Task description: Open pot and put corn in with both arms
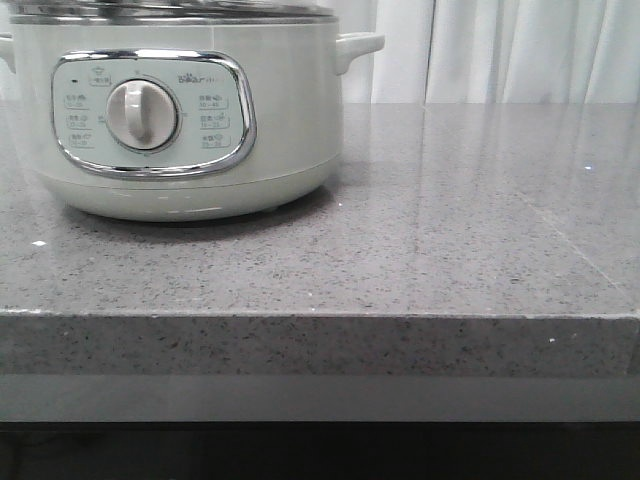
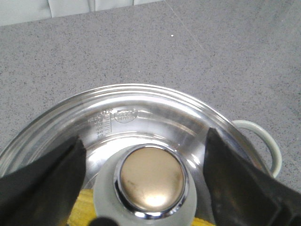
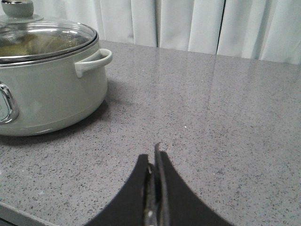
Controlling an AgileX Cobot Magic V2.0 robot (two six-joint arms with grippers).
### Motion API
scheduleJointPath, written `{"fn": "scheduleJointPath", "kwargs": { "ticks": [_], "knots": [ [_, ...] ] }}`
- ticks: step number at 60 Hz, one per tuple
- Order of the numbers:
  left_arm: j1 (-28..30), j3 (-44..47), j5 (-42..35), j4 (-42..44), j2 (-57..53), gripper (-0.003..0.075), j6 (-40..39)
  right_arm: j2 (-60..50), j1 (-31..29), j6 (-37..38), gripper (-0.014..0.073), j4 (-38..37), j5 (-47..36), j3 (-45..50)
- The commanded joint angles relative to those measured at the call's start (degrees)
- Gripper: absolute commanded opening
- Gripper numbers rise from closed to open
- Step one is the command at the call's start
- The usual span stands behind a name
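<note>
The pale grey-green pot (image 1: 190, 150) stands at the left of the counter, its dial facing me. The right wrist view shows its glass lid (image 3: 42, 40) resting on the pot (image 3: 47, 94). My left gripper (image 2: 146, 137) is open above the lid (image 2: 141, 106), one black jaw on each side of the lid knob (image 2: 151, 181), not touching it. The yellow corn (image 2: 84, 207) shows through the glass inside the pot, mostly hidden by the knob. My right gripper (image 3: 155, 153) is shut and empty, well above the bare counter to the right of the pot.
The grey speckled counter (image 1: 450, 230) runs to a front edge near me. White curtains (image 1: 500, 50) hang behind it. The pot's side handle (image 3: 94, 61) sticks out toward the right gripper's side.
</note>
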Motion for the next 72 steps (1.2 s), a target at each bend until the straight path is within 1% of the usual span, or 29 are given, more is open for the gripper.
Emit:
{"fn": "scheduleJointPath", "kwargs": {
  "ticks": [1, 4, 13, 18, 25, 30, 41, 59, 65, 72],
  "knots": [
    [-0.26, -2.06, -3.55, -1.24, -4.18, 0.0488, 0.03, 0.39, -0.32, -0.31, -0.0068, -0.19, -4.03, -1.69],
    [-0.26, -2.06, -3.55, -1.24, -4.97, 0.0439, 0.03, 0.39, -0.32, -0.31, -0.0068, -0.19, -4.03, -1.69],
    [-0.26, -0.85, -3.93, -1.24, -7.71, 0.0211, 0.41, 0.39, -0.32, -0.31, -0.0068, -0.19, -4.03, -1.69],
    [-0.26, 1.44, -5.57, -1.24, -9.56, 0.0102, 0.50, 0.39, -0.32, -0.31, -0.0068, -0.19, -4.03, -1.69],
    [-0.26, 6.78, -9.52, -1.24, -12.92, -0.0015, 0.50, 0.39, -0.32, -0.31, -0.0068, -0.19, -4.03, -1.69],
    [-0.26, 12.18, -13.09, -1.24, -16.21, -0.0018, 0.50, 0.39, -0.32, -0.31, -0.0068, -0.19, -4.03, -1.69],
    [-0.26, 23.48, -18.14, -1.24, -24.68, -0.0018, 0.50, 0.39, -0.32, -0.31, -0.0068, -0.19, -4.03, -1.69],
    [-0.26, 46.20, -28.00, -1.24, -43.80, -0.0018, 0.50, 0.39, -0.32, -0.26, -0.0068, -0.19, -4.03, -1.69],
    [-0.26, 52.08, -28.98, -1.24, -50.94, -0.0018, 0.50, 0.39, -0.32, -0.26, -0.0068, -0.19, -4.03, -1.69],
    [-0.14, 56.94, -28.84, -1.24, -58.36, -0.0018, 0.50, 0.39, -0.32, -0.26, -0.0068, -0.19, -4.03, -1.69]
  ]
}}
